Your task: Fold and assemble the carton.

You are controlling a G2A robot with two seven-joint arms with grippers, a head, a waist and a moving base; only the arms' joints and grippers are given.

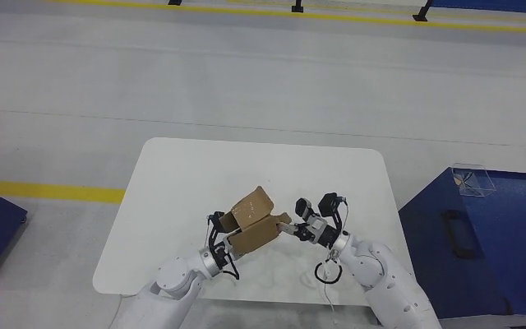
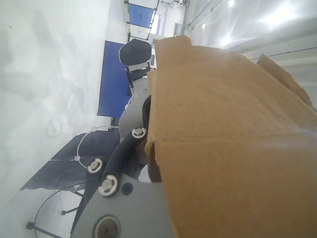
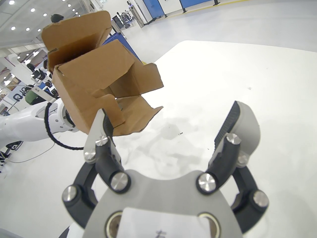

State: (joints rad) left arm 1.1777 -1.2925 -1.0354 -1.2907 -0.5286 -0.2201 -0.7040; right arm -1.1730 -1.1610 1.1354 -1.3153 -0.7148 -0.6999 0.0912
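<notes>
So the brown cardboard carton point(image 1: 253, 220) is up off the white table point(image 1: 205, 173), hanging over the near part of it, right between the two arms. It's only half put together: the body is roughly squared up, but several flaps stick out loose. The left gripper point(image 1: 225, 234) has it, pinched onto the carton's lower wall from the robot's left side. In the left wrist view the carton point(image 2: 223, 137) is right up against the lens, and one of that gripper's fingers point(image 2: 131, 115) lies along the outside of the panel. The other finger is behind the cardboard, so I can't make it out. On the other side the right gripper point(image 1: 293, 215) is spread wide. From the right wrist view the carton point(image 3: 99, 75) is tilted with its open end facing the right gripper point(image 3: 168, 125). One of the fingers point(image 3: 97, 130) just touches the edge of a lower flap, and the other sits well apart from the cardboard, out over bare table point(image 3: 223, 70). A blue cabinet point(image 1: 460, 238) stands on the floor beside the table, on the robot's right.
</notes>
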